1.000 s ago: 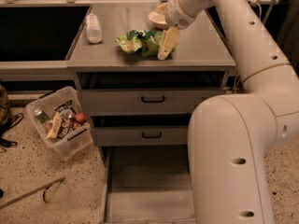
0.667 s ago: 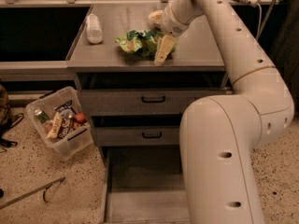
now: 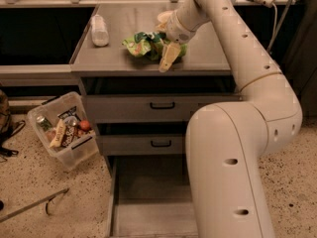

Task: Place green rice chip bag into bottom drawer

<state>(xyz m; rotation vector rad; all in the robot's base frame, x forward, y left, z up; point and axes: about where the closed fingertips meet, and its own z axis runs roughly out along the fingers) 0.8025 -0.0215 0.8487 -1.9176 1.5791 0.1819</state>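
Note:
The green rice chip bag [image 3: 142,44] lies crumpled on top of the grey cabinet [image 3: 119,58], near the middle. My gripper [image 3: 167,58] reaches down from the white arm and sits at the bag's right edge, close to the cabinet's front edge, touching or overlapping the bag. The bottom drawer [image 3: 148,209] is pulled out at floor level, a long grey tray with nothing showing in it; my arm hides its right part. The two upper drawers with black handles [image 3: 162,105] are pushed in.
A white bottle [image 3: 99,29] lies on the cabinet top at the back left. A clear plastic bin [image 3: 63,129] with snack packets stands on the floor left of the cabinet. A thin rod [image 3: 34,205] lies on the floor. My arm's big white link [image 3: 228,172] fills the right foreground.
My gripper has moved left and slightly toward the cabinet's front edge, closing in on the bag's right side. The bag has stayed in place.

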